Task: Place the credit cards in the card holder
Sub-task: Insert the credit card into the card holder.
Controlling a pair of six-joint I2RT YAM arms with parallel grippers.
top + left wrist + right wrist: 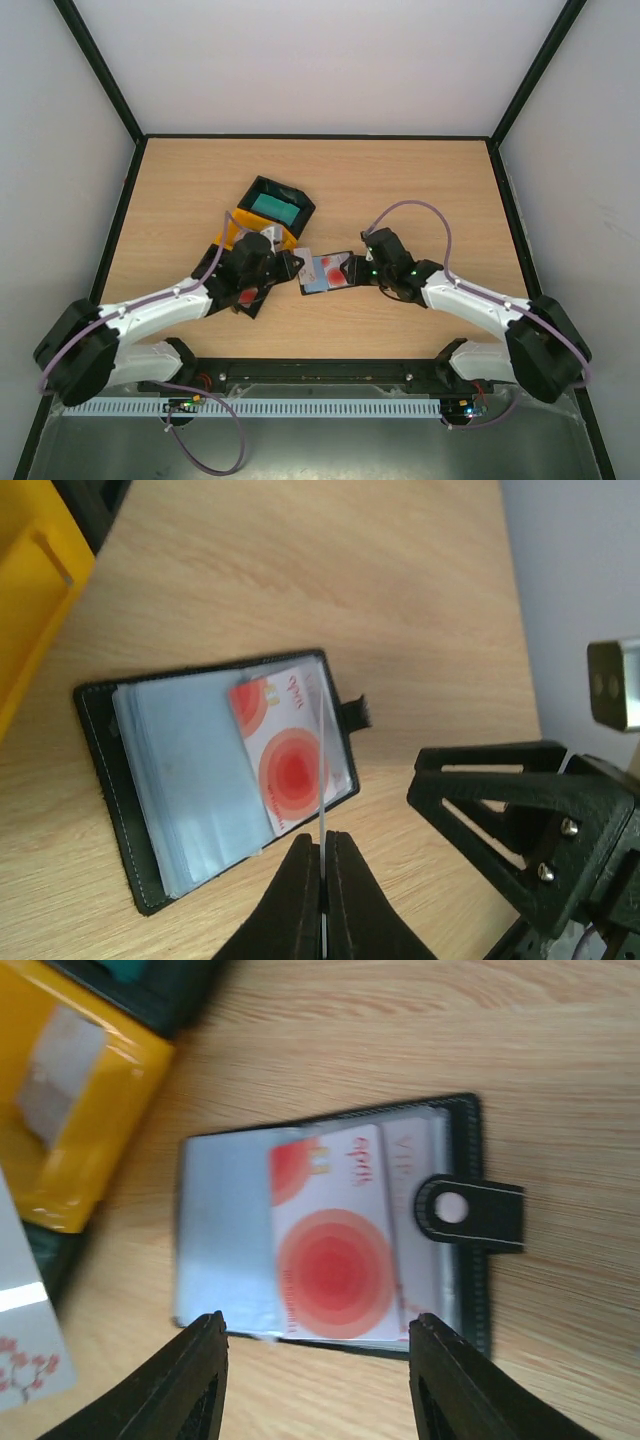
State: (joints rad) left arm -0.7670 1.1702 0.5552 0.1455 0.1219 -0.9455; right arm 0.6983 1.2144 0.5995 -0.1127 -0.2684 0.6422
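My left gripper (323,845), clamped on a pale card (25,1350) held edge-on, hangs at the edge of the open holder (100,740) mid-table, my right gripper (318,1360) agape and empty above it: unpinned, the holder may skid and the card miss its pocket

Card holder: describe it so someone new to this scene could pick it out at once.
On the wooden table, look near the middle, beside the yellow tray. The card holder lies open there: a flat black wallet with clear sleeves, a red-and-white card showing, and a snap strap, unlike the boxy tray.
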